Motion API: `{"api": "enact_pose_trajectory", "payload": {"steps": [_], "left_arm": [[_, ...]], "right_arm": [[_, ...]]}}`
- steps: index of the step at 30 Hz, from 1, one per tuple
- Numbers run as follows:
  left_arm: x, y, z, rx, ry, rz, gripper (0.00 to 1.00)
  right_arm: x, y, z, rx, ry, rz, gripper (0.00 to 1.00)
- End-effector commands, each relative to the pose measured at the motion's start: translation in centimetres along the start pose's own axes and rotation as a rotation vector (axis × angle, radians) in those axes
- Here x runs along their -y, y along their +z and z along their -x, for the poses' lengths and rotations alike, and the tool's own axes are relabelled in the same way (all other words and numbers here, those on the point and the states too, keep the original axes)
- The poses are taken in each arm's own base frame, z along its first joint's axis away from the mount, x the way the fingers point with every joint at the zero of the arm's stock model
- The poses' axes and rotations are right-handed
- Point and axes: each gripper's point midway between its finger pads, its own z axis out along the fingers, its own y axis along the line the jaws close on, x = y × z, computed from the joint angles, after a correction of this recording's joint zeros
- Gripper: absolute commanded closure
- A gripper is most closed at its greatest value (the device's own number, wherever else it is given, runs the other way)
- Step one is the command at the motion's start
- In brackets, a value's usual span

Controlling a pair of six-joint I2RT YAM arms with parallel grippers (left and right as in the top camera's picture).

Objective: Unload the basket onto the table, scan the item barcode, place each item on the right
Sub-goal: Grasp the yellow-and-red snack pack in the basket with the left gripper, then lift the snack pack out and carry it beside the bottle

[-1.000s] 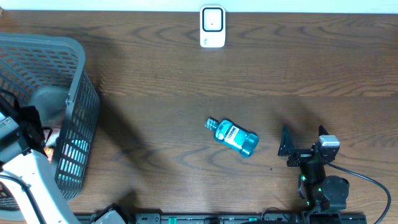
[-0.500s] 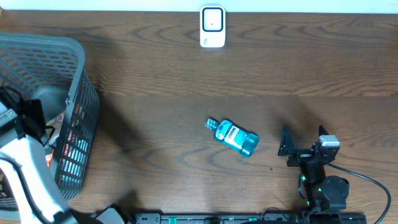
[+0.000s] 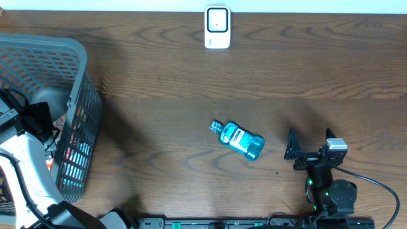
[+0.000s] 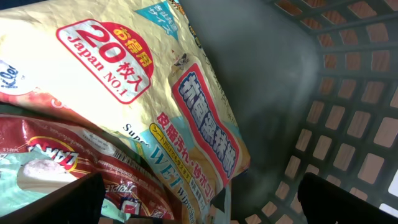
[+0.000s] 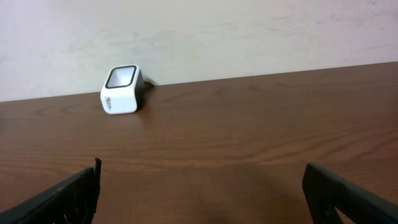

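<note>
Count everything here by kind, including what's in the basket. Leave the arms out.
bottle: 1
scanner: 1
basket: 1
packs seen in the basket: 2, a yellow pack and a red pack
total: 5

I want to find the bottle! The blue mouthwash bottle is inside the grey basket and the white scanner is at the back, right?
No: the overhead view shows the blue mouthwash bottle lying on the table, well apart from the grey basket. The white scanner is at the back.
</note>
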Motion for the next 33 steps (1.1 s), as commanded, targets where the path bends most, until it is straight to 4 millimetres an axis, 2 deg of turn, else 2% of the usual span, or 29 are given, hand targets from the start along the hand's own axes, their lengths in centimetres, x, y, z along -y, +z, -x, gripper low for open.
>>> {"api": "enact_pose_trajectory", "payload": {"steps": [1, 8, 10, 11, 12, 13, 14, 17, 19, 20, 23, 26, 29, 30, 33], "left_arm": [[0.5, 1.1, 0.1, -0.009, -0.007, 0.013, 0.0], [1.2, 5.7, 0.1, -0.03, -0.006, 0.034, 0.02], [1.8, 7.1, -0.5, -0.068, 0.005, 0.016, 0.16], [2.1, 7.6, -0.8, -0.09, 0.018, 0.001, 0.35], [2.6, 8.2, -1.1, -0.112, 0.035, -0.017, 0.47], [2.9, 8.7, -1.5, -0.138, 0.062, -0.035, 0.78], [3.0, 9.0, -1.8, -0.153, 0.076, -0.041, 0.93], [3.5, 8.8, -2.2, -0.177, 0.107, -0.066, 0.93], [4.9, 7.7, -2.5, -0.196, 0.151, -0.138, 0.93], [5.9, 6.8, -2.6, -0.204, 0.174, -0.185, 0.93], [9.0, 2.0, -2.0, -0.169, 0.223, -0.333, 0.93], [11.4, -4.0, -1.1, -0.085, 0.277, -0.482, 0.93], [12.8, -10.0, -0.4, 0.009, 0.321, -0.62, 0.92], [13.1, -13.5, -0.2, 0.058, 0.341, -0.697, 0.93], [12.8, -19.0, -0.3, 0.125, 0.356, -0.814, 0.93]], "right_arm": [[0.1, 0.0, -0.1, 0.001, 0.007, -0.006, 0.01], [0.1, 0.0, -0.1, 0.001, 0.007, -0.006, 0.01], [0.1, 0.0, -0.1, 0.001, 0.007, -0.006, 0.01], [0.1, 0.0, -0.1, 0.001, 0.007, -0.006, 0.01], [0.1, 0.0, -0.1, 0.001, 0.007, -0.006, 0.01], [0.1, 0.0, -0.1, 0.001, 0.007, -0.006, 0.01], [0.1, 0.0, -0.1, 0.001, 0.007, -0.006, 0.01], [0.1, 0.0, -0.1, 0.001, 0.007, -0.006, 0.01], [0.1, 0.0, -0.1, 0.001, 0.007, -0.006, 0.01], [0.1, 0.0, -0.1, 0.001, 0.007, -0.006, 0.01], [0.1, 0.0, -0.1, 0.001, 0.007, -0.006, 0.01], [0.1, 0.0, -0.1, 0.001, 0.007, -0.006, 0.01], [0.1, 0.0, -0.1, 0.001, 0.007, -0.006, 0.01], [0.1, 0.0, -0.1, 0.001, 0.007, -0.006, 0.01], [0.1, 0.0, -0.1, 0.001, 0.007, -0.006, 0.01]]}}
